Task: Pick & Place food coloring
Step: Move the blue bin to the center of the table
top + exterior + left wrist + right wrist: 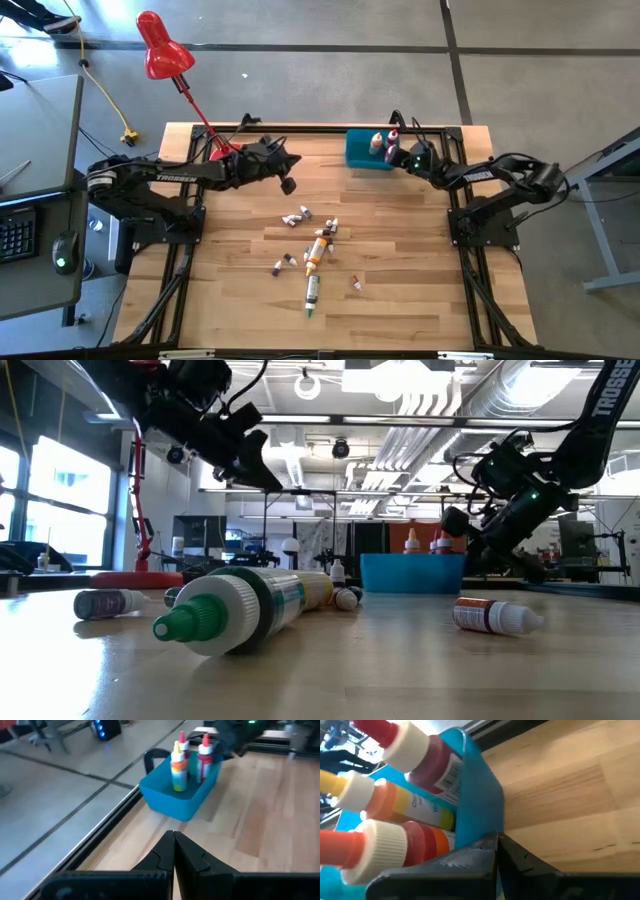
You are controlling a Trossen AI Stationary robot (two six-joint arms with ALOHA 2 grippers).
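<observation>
Food coloring bottles and tubes lie loose on the middle of the wooden table: an orange bottle (318,250), a green-tipped tube (312,292) (230,610) and small grey-white ones (300,215). Three more bottles (405,800) stand in the blue bin (362,155) at the far edge. My left gripper (288,185) (174,840) hangs shut above the table, left of the bin, holding nothing. My right gripper (403,158) (497,841) is shut and empty, right at the bin's right end. My right gripper's shut fingertips (507,847) stand slanting down against the outer side of the blue bin's end wall (477,805). Whether they touch the wall, I cannot tell. My left gripper touches nothing.
A red desk lamp (160,45) stands on its base at the table's far left corner. A red-labelled bottle (495,616) lies apart from the rest, toward the right. Bare wood lies between the bin and the loose bottles.
</observation>
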